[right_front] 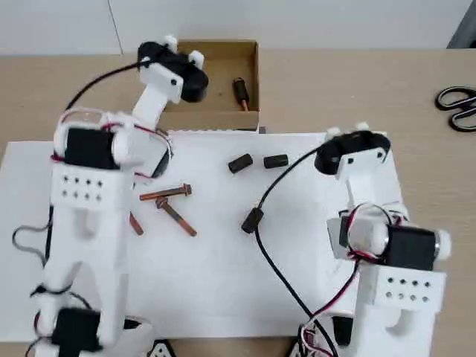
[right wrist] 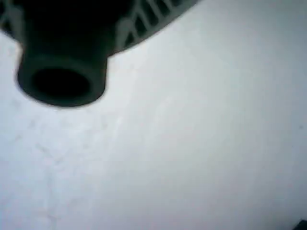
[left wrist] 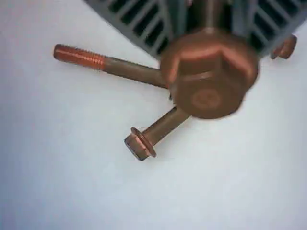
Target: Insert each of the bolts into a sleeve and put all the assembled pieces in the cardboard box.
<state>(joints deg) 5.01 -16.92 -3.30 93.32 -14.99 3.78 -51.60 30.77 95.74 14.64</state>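
Held bolt (left wrist: 208,72): coppery metal with a flanged hexagon head turned towards the left wrist camera. It hangs above the loose bolts, judged to be lifted clear for mating with a sleeve.
Left hand (left wrist: 213,17): ribbed grey fingers pinch the bolt's shank.
Held sleeve (right wrist: 62,72): a matte black short tube whose round bore faces the right wrist camera. The open end is unobstructed, judged ready to take a bolt.
Right hand (right wrist: 72,26): pressed onto the sleeve's body, above a bare part of the sheet.
Loose bolts (right_front: 165,193): three, of the same coppery metal, with smooth shanks and brighter threaded tips. They lie flat left of the sheet's middle. Two lie at an angle to each other, and whether they touch is hidden. The third is partly under the left arm.
Loose sleeves (right_front: 239,163): two black cylinders lying on their sides, side by side but apart, near the middle of the sheet's far edge.
Black lump (right_front: 253,220): sits on the right arm's cable; I cannot tell whether it is a sleeve or a cable fitting.
White sheet (right_front: 223,282): smooth paper that carries the loose parts.
Cardboard box (right_front: 223,119): brown, open-topped, set against the sheet's far edge near its middle.
Assembled piece (right_front: 241,92): a black sleeve with a copper end showing, inside the box by its right wall. This is one unit delivered, by my judgement.
Surface (right_front: 335,89): pale wood.
Scissors (right_front: 457,104): black-handled, at the surface's right edge.
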